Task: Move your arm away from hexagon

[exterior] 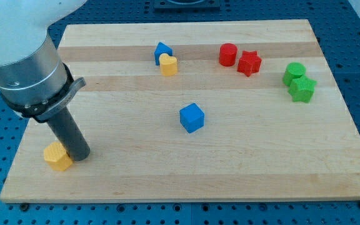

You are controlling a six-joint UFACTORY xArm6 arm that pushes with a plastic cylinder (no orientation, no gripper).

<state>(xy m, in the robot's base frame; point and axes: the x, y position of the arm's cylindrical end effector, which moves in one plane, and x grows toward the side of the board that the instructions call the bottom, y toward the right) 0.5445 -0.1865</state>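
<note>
Yellow hexagon (pixel 58 156) sits at tabletop (pixel 261 162) bottom-left corner, w/ my tip (pixel 80 154) touching its right side. Tool is a plain rod, no jaws to spread or press. Blue cube (pixel 192 117) mid-board, well apart.

2 yellow blocks (pixel 57 156) (pixel 169 64), 2 blue (pixel 192 117) (pixel 162 50), 2 red (pixel 228 54) (pixel 249 63), 2 green (pixel 294 73) (pixel 302 89)

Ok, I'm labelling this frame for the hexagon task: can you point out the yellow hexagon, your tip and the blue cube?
yellow hexagon (pixel 57 156): camera view, middle of its top face.
my tip (pixel 80 154): camera view, the rod's very end, touching the hexagon's right side.
blue cube (pixel 192 117): camera view, centre of the block.
</note>
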